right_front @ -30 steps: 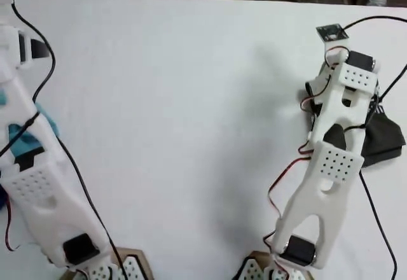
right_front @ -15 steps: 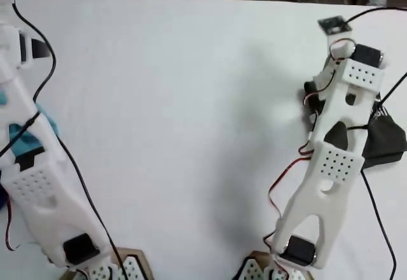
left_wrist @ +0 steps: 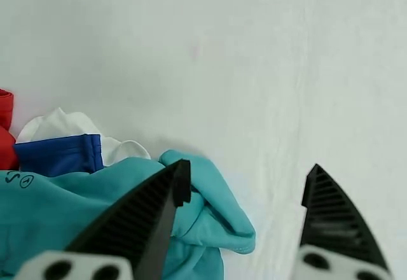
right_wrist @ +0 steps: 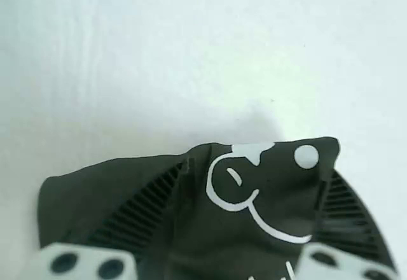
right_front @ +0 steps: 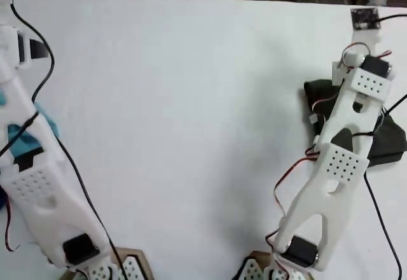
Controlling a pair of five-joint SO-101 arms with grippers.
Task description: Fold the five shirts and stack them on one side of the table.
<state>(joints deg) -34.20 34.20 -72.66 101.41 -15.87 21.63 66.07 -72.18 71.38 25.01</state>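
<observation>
Black shirt (right_wrist: 280, 191) bunched between the right arm's parted jaws; teal shirt (left_wrist: 63, 210) under one of the left's, equally parted

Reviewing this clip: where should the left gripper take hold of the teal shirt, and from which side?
Grip the teal shirt at its rolled edge, which juts out onto the bare table, and come down from the bare-table side. That lobe lies free of the other clothes, and the open left gripper seems to straddle it.
</observation>
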